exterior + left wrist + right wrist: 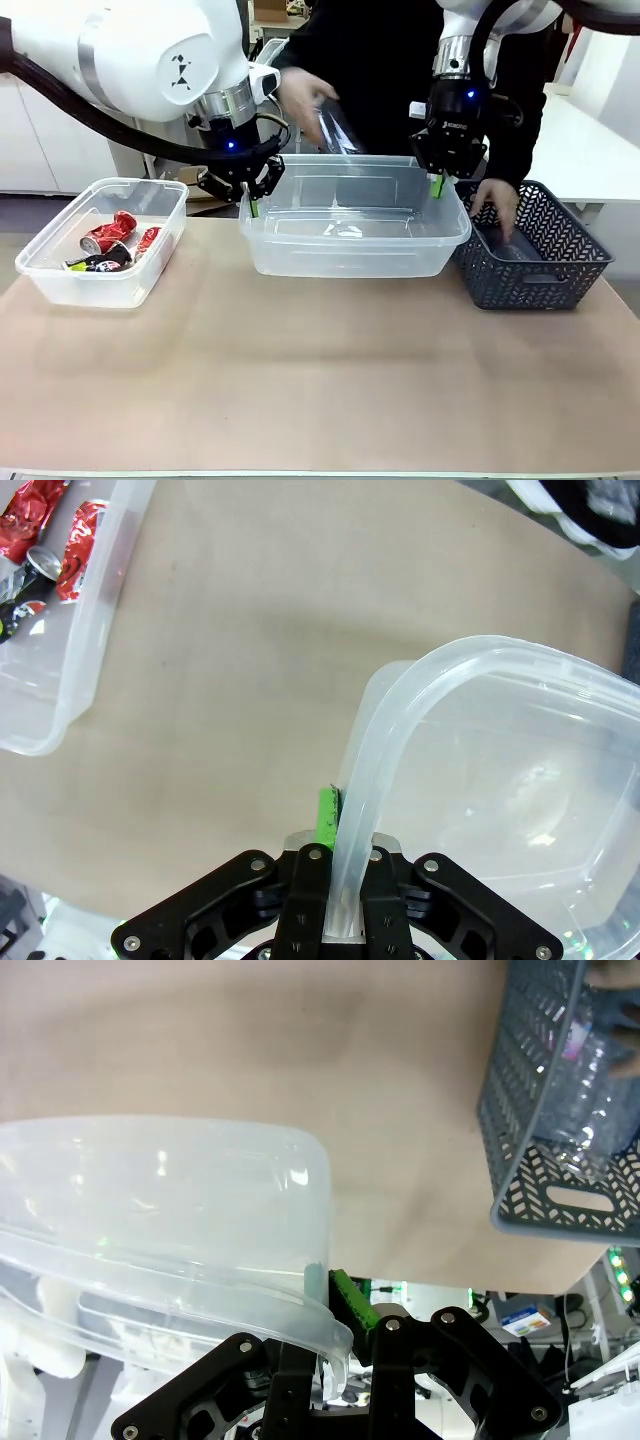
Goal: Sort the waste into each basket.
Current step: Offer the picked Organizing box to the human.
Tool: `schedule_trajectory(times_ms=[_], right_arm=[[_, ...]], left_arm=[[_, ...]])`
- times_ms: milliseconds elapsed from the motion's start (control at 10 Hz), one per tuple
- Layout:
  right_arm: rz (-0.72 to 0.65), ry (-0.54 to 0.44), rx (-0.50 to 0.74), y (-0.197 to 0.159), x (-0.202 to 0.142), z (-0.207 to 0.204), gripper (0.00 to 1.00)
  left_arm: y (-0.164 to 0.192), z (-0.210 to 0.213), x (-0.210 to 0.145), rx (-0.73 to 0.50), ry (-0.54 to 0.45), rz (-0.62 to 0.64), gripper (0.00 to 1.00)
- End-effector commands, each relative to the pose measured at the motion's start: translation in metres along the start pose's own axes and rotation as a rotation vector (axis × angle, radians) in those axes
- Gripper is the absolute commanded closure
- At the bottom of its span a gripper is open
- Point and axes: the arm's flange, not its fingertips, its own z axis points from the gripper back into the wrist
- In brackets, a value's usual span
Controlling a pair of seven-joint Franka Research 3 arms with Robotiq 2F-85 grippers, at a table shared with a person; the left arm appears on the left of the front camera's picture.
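Front view: left end effector (253,206) and right end effector (437,185) hang downward, both clamped on the rim of the clear rectangular plastic tub (350,256).

1 dark grey lattice basket (540,262) sits at the right end of the beige table (320,380), its slot handle facing us. A person in black (380,60) stands behind it, and white cabinets (40,150) are at the far left.

Front: fixed on robot's side, facing across table (320,380) toward person (400,60), mid range, most of tabletop framed. Left wrist: steeply down, close on tub (400,695) rim. Right wrist: down too, close on opposite rim. Shared by all: tub. Front and left wrist: basket (100,285) with cans (110,232). Front and right wrist: grey basket (540,270).
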Motion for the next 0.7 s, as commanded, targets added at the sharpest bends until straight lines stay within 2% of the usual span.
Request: schedule_trajectory(times_ms=[0, 600], right_arm=[[0.003, -0.004, 0.006, 0.0009, -0.0080, -0.0009, 0.94], [0.003, -0.004, 0.006, 0.0009, -0.0080, -0.0009, 0.94]], left_arm=[[0.0026, 0.0005, 0.0044, 0.001, -0.017, 0.019, 0.96], [0.0026, 0.0005, 0.0044, 0.001, -0.017, 0.019, 0.96]])
